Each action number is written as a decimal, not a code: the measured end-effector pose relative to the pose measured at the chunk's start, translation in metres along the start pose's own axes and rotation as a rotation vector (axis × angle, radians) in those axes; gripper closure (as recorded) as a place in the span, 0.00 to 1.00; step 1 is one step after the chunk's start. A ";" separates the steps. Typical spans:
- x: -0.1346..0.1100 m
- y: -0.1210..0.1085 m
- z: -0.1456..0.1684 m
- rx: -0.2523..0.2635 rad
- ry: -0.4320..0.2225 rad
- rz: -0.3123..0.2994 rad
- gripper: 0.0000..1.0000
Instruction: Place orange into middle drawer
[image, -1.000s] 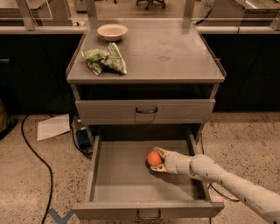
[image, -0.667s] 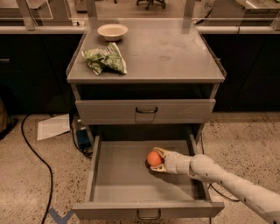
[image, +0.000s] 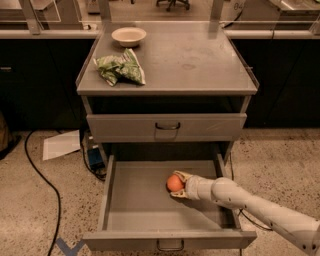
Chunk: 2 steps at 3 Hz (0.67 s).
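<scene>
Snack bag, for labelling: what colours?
Bag: green and white, camera view. Pincer grips orange inside middle drawer.

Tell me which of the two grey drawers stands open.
The lower drawer, pulled out, its tray showing, with the gripper holding the orange inside it. The upper drawer shows only its shut front panel.

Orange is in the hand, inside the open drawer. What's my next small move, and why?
Probably open the hand slowly and let go. It grips the orange low over the floor of the middle drawer, toward the drawer's right half and well inside its walls, so the fruit should stay in. I cannot tell whether the orange touches the floor, hence a gentle release.
</scene>
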<state>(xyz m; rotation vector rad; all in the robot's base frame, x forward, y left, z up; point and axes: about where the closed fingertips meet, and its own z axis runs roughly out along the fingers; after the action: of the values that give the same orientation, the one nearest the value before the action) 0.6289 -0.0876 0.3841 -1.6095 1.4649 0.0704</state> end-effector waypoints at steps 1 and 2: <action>0.000 0.000 0.001 -0.001 0.000 -0.001 0.81; 0.000 0.000 0.001 -0.002 0.000 -0.001 0.58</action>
<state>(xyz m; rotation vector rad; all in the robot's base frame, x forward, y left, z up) 0.6289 -0.0873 0.3835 -1.6112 1.4650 0.0708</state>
